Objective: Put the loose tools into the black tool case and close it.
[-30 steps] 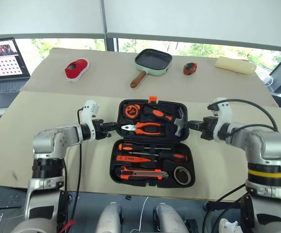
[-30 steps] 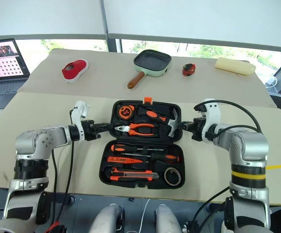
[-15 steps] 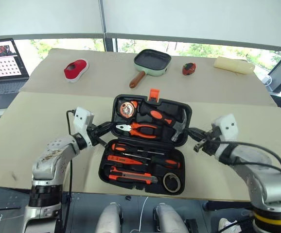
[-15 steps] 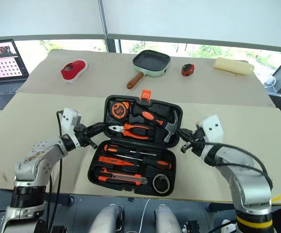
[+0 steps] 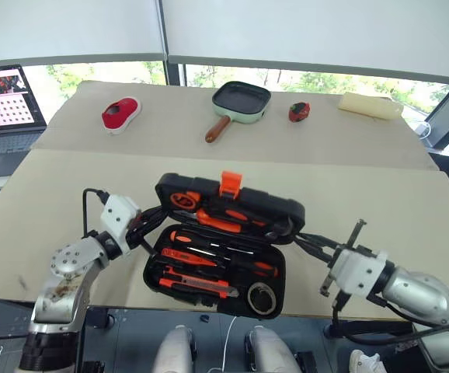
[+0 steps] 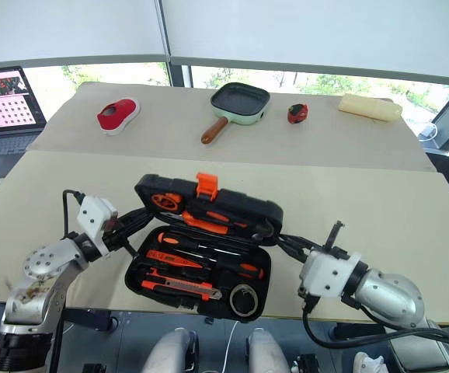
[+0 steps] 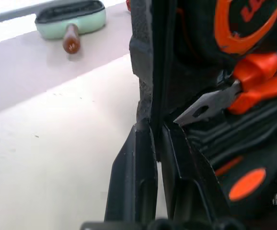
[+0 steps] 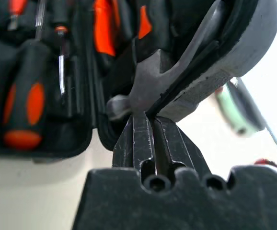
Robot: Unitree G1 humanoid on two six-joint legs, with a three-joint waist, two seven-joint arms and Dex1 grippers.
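Now both arms low, case lid [image 5: 232,203] half-raised

Both arms reach inward from either side, forearms low and roughly level. The left tool [image 5: 153,221] pinches the lid edge of the black tool case [image 5: 232,203] — fingers [image 7: 137,182] nearly together. The right tool [image 5: 303,242] (pointing inward too) clamps the opposite lid edge.

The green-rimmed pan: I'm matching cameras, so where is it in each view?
Left eye view: green-rimmed pan, top centre, beyond the tool case's orange latch.
Right eye view: same place.
Left wrist view: upper left corner, beside the case lid's edge.
Right wrist view: I cannot tell.
Shared landmark: the pan's brown handle.
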